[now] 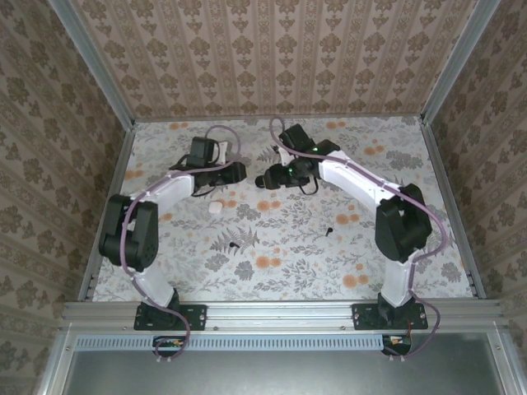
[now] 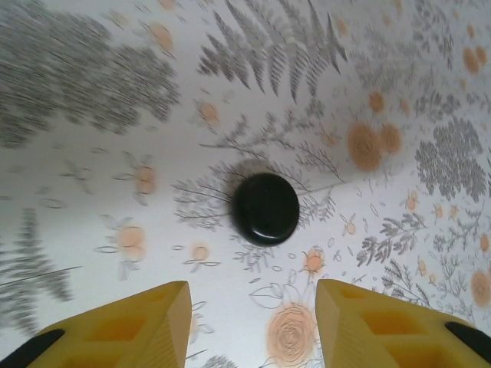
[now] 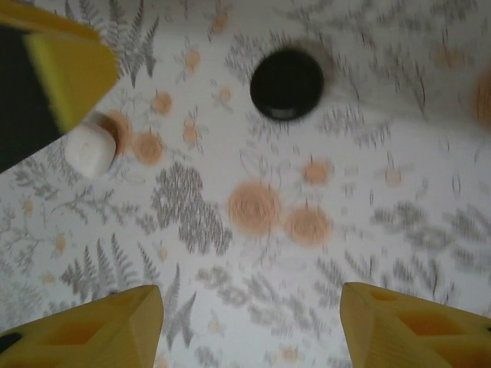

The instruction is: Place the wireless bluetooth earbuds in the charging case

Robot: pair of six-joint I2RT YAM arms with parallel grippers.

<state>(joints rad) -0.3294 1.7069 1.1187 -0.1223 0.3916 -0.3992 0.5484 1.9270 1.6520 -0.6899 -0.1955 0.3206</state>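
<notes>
Reaching in from the left over the floral-printed tabletop (image 1: 288, 271) with the left gripper (image 2: 253, 307), standing open, its yellow fingers (image 2: 146, 326) spread apart and gripping nothing. Looking down between them at a flat round glossy black disc (image 2: 265, 208), lying on the table ahead and clear of both tips. Lying just below the left gripper in the top view: a small white rounded block (image 1: 216, 207). In the right wrist view, sitting just beside a yellow finger of the left gripper, touching or not being impossible to tell. Not being able to tell whether disc or block is the charging case. Resting nearer the bases, on a grey fern print: one tiny black earbud (image 1: 234, 244), loose on the table. Lying well to the right, near the right arm's elbow: the other tiny black earbud (image 1: 341, 220), likewise loose, well apart from disc and block. Reaching in from the right with the right gripper (image 3: 251, 307), also open, bare tabletop showing between its fingers.
</notes>
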